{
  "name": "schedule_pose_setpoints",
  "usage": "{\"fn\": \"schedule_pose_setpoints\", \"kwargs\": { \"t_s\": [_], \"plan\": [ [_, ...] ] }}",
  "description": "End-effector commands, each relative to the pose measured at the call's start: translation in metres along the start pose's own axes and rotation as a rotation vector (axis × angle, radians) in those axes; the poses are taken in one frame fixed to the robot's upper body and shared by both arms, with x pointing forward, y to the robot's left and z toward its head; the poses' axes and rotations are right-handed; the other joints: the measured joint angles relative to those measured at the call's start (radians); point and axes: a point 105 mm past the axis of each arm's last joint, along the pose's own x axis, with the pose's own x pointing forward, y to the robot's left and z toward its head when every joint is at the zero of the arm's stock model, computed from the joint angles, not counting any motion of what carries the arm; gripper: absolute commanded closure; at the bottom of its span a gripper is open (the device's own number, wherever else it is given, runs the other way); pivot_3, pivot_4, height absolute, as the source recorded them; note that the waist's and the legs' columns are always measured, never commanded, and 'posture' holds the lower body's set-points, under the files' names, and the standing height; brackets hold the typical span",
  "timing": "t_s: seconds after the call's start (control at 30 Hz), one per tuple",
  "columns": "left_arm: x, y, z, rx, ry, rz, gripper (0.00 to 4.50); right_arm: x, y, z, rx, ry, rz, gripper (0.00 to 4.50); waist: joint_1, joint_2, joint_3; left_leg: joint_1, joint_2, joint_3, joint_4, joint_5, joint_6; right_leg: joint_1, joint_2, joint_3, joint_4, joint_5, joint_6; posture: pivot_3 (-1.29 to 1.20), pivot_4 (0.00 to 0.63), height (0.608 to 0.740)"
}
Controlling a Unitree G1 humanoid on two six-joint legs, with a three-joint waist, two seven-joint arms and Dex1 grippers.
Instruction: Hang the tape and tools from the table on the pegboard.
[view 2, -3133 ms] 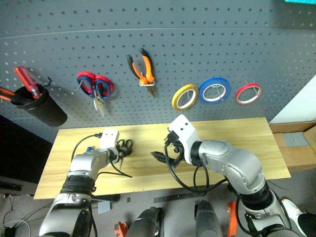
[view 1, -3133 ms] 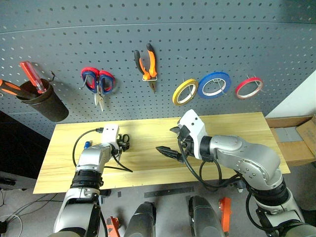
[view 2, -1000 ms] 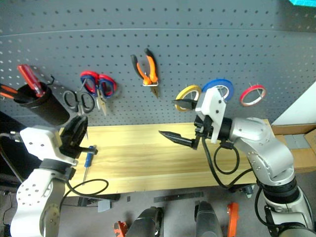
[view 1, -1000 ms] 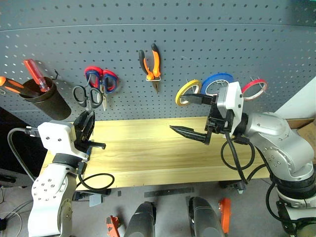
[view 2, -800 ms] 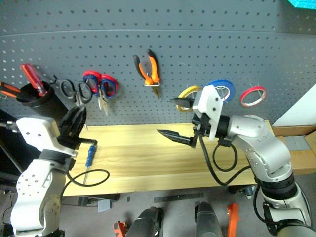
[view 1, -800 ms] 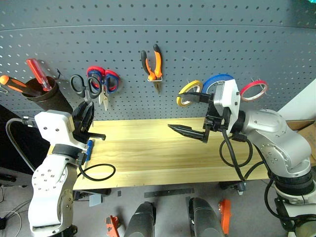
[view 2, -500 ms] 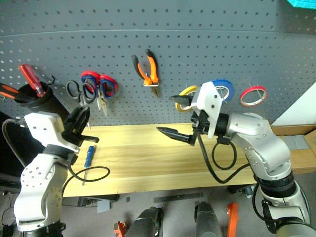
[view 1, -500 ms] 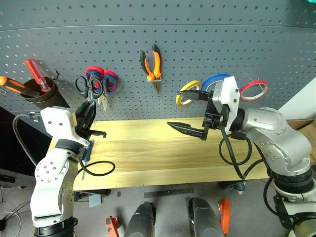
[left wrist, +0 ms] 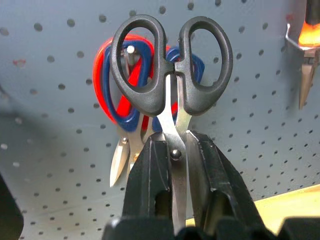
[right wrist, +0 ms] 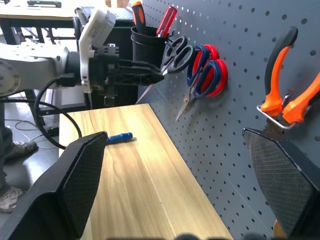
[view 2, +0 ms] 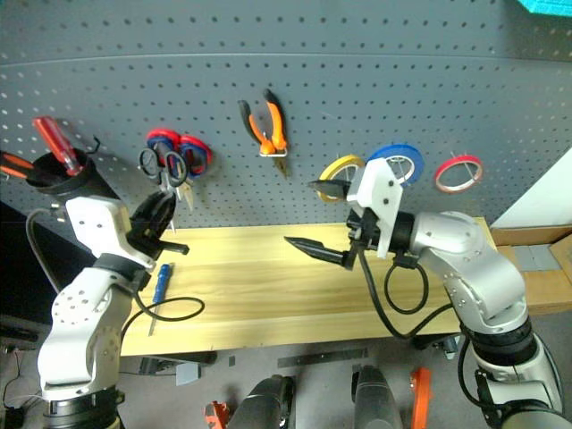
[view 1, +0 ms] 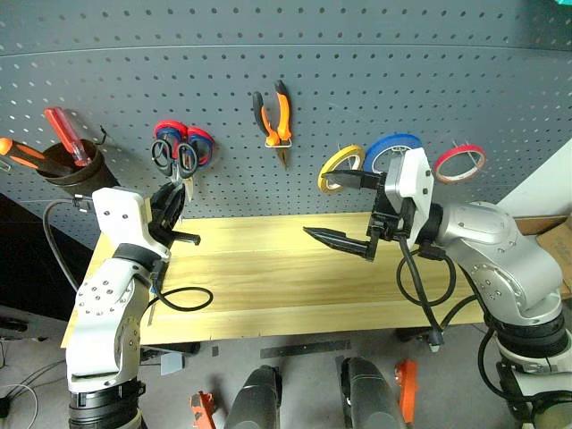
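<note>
Up against the pegboard [view 1: 357, 80], the left gripper [view 1: 172, 204] pinches the black scissors [view 1: 167, 159] by their blades, handles raised toward a hook. From its wrist, a handle loop overlaps the red-and-blue scissors [left wrist: 112, 100]. Across the table [right wrist: 140, 165], the right gripper [view 1: 356, 210] waits wide open; the blue screwdriver [right wrist: 119, 137] lies flat.

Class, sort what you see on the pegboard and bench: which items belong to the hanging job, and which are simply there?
Belonging to the job:
- black-handled scissors, gripped by the left gripper
- blue-handled screwdriver on the table
- orange pliers
- red tape ring
- pegboard

Just there:
- red-and-blue scissors
- yellow roll
- blue roll
- red-handled screwdriver
</note>
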Motion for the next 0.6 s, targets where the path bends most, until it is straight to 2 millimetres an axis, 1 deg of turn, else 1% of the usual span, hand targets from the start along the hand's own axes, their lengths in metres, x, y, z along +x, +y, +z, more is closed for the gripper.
{"fn": "schedule_pose_setpoints", "kwargs": {
  "t_s": [0.03,0.1,0.17,0.2,0.27,0.33,0.4,0.47,0.53,0.6],
  "plan": [
    [-0.004,-0.001,0.004,-0.003,-0.015,0.001,2.73,-0.001,0.005,0.005,-0.034,-0.027,0.019,0.00,0.000,0.000,0.000,0.000,0.000,0.000,0.000,0.000,0.000,0.000,0.000,0.000,0.000,0.000,0.000,-0.05,0.217,0.740],
    [-0.006,0.000,-0.002,-0.004,0.009,0.018,2.00,-0.001,0.007,0.005,-0.032,-0.025,0.024,0.00,0.000,0.000,0.000,0.000,0.000,0.000,0.000,0.000,0.000,0.000,0.000,0.000,0.000,0.000,0.000,-0.05,0.220,0.740],
    [-0.010,0.004,-0.013,-0.015,0.061,0.042,1.34,-0.001,0.010,0.003,-0.025,-0.010,0.033,0.00,0.000,0.000,0.000,0.000,0.000,-0.001,0.000,0.000,0.000,0.000,0.000,0.000,0.000,0.000,0.000,-0.04,0.223,0.740],
    [-0.013,0.006,-0.020,-0.018,0.097,0.051,0.95,-0.002,0.010,0.000,-0.017,0.006,0.032,0.00,0.000,0.000,0.000,0.000,0.000,-0.001,0.000,0.000,0.000,0.000,0.000,0.000,0.000,0.000,0.000,-0.04,0.224,0.740],
    [-0.022,0.015,-0.046,-0.050,0.225,0.083,0.33,-0.002,0.008,-0.015,0.031,0.078,-0.005,0.00,0.000,0.000,0.000,0.000,0.000,-0.001,0.000,0.000,0.000,0.000,0.000,0.000,0.000,0.000,0.000,-0.04,0.229,0.740],
    [-0.033,0.027,-0.069,-0.059,0.349,0.112,0.33,0.001,0.007,-0.031,0.092,0.150,-0.048,0.00,0.000,0.000,0.000,0.001,0.000,-0.001,0.000,0.000,0.000,0.000,0.000,0.000,0.001,0.000,0.000,-0.04,0.234,0.740],
    [-0.042,0.037,-0.086,-0.077,0.455,0.139,0.33,0.006,0.006,-0.041,0.144,0.186,-0.103,0.00,-0.003,0.000,0.000,0.001,0.000,-0.001,0.000,0.000,0.000,0.000,0.000,0.000,0.001,0.000,0.000,-0.04,0.238,0.740],
    [-0.049,0.050,-0.099,-0.082,0.544,0.173,0.33,0.014,0.005,-0.048,0.226,0.205,-0.174,0.00,-0.002,0.000,0.000,0.001,0.001,-0.001,0.000,0.000,0.000,-0.001,0.001,0.000,0.002,0.000,0.000,-0.03,0.243,0.740],
    [-0.054,0.067,-0.110,-0.097,0.622,0.225,0.33,0.026,0.010,-0.056,0.321,0.229,-0.208,0.00,-0.002,0.000,0.000,0.001,0.002,-0.002,0.000,0.000,0.000,0.000,0.002,0.000,0.002,0.000,-0.001,-0.03,0.247,0.740],
    [-0.056,0.078,-0.113,-0.107,0.654,0.243,0.33,0.036,0.015,-0.059,0.376,0.251,-0.225,0.00,-0.002,0.000,0.000,0.001,0.002,-0.003,0.000,0.000,0.000,-0.001,0.002,0.000,0.002,0.001,-0.001,-0.04,0.258,0.740]
  ]
}}
